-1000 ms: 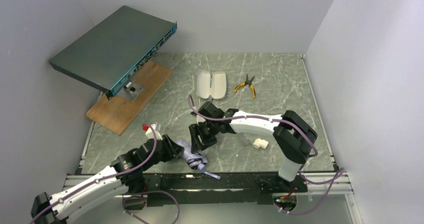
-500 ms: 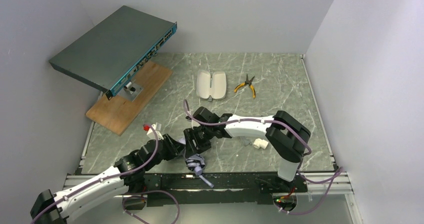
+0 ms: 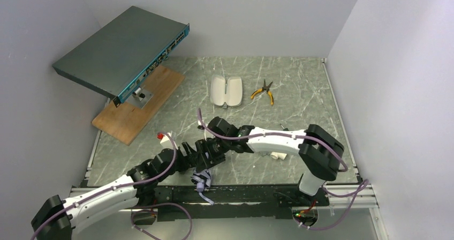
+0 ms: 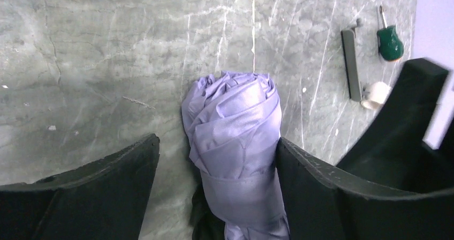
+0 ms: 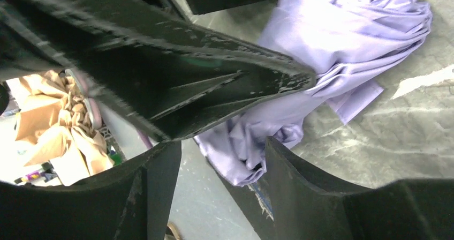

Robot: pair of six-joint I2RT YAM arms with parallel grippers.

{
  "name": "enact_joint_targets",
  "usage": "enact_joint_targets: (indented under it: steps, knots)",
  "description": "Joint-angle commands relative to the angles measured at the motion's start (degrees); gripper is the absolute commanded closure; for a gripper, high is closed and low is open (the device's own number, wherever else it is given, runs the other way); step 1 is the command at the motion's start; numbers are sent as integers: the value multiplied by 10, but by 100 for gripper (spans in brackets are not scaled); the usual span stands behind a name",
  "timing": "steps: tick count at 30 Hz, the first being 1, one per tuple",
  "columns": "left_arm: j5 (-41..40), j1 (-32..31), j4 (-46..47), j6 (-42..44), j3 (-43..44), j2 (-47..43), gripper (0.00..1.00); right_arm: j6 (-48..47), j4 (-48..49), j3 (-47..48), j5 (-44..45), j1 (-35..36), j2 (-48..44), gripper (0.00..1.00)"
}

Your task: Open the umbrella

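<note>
The umbrella (image 3: 202, 179) is folded, a lavender bundle lying at the table's near edge, with its strap hanging over the rail. In the left wrist view the umbrella (image 4: 233, 138) lies between the fingers of my left gripper (image 4: 217, 141). The right finger touches the fabric and the left finger stands apart from it, so the gripper is open. My right gripper (image 5: 222, 143) is open, and the loose end of the umbrella (image 5: 342, 47) reaches between its fingers. In the top view my left gripper (image 3: 188, 154) and right gripper (image 3: 206, 153) meet just above the umbrella.
A white clamshell case (image 3: 225, 90) and yellow-handled pliers (image 3: 262, 91) lie at the back. A network switch (image 3: 123, 50) leans over a wooden board (image 3: 142, 103) at the left. A white fitting (image 3: 277, 155) lies under the right arm. A red-capped item (image 3: 160, 137) sits by the left arm.
The right gripper has moved left and toward the near edge, close against the left gripper. The umbrella has shifted nearer the front rail and its strap hangs lower.
</note>
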Motion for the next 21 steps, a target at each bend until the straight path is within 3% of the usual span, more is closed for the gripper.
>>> enact_joint_targets:
  steps: [1,10,16,19,21]
  knots:
    - [42,-5,-93,36,35,-17,15,-24,-25,31,50,4,-65,38]
    - [69,-5,-162,121,91,-42,16,-35,-144,47,214,-43,-150,27]
    - [107,-5,-113,141,108,49,21,-36,-144,10,191,-111,-185,23]
    - [120,-5,-69,137,112,108,28,-35,-131,-10,184,-119,-201,22]
    - [113,-5,-66,132,119,141,43,-33,-127,-19,179,-120,-204,22]
